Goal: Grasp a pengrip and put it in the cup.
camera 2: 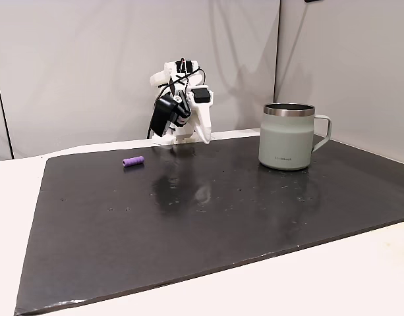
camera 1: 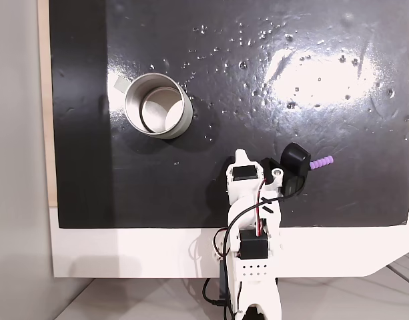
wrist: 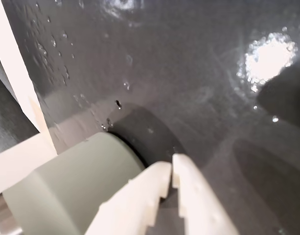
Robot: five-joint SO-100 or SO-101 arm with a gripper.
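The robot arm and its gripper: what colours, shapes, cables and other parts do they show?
The arm is built of white plastic segments with black motor blocks set into them. Thin red and black cables loop along it. A black camera housing sits beside the wrist. The gripper has two cream-white plastic fingers with stepped, notched inner edges, tapering toward the tips. No markings can be read.

place: looked like a lab or office test bench | evidence: black mat lay on a white table; plain grey partition panels stood at 12 o'clock
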